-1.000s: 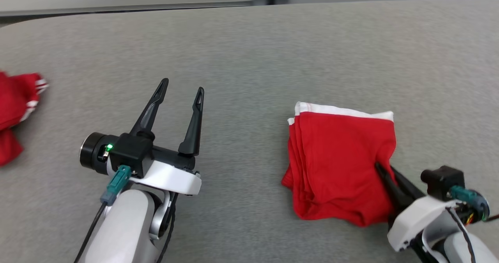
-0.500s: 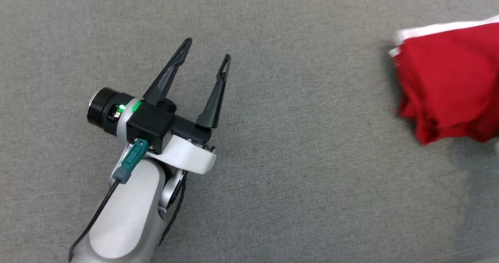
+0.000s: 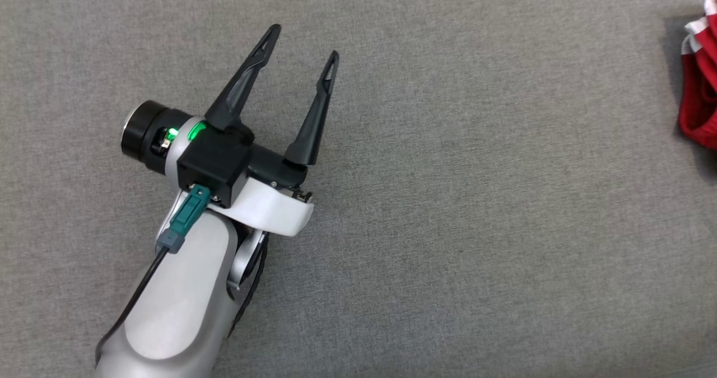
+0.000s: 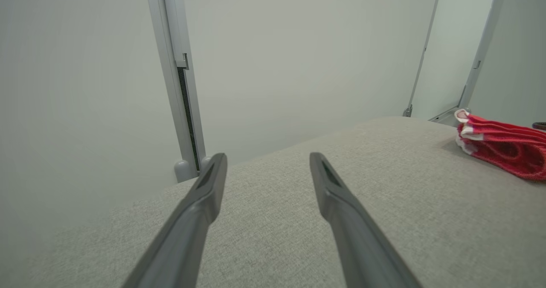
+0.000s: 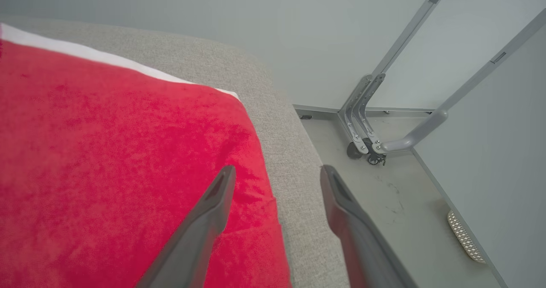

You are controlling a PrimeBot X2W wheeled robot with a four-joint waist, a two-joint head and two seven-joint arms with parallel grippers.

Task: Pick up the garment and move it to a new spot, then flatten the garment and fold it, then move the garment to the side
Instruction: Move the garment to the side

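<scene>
Left pincer (image 3: 304, 41) hovers over the grey table (image 3: 448, 199), its two dark fingers spread wide, nothing between them – a green light glows on the wrist behind it. Over at the far right edge of the head view sits the garment (image 3: 700, 103), red with white trim, cut off by the frame and well apart from that left pincer. The left wrist view has it lying on the table off to the right, folded in layers (the white band faces this way). Now the right wrist view: the right pincer (image 5: 278, 168) is spread too, pinching nothing – one finger lies over the red cloth near its corner, the other over the floor (image 5: 405, 202) past the table's rounded edge. The garment rests flat, close to that edge, its white stripe along the far side.
</scene>
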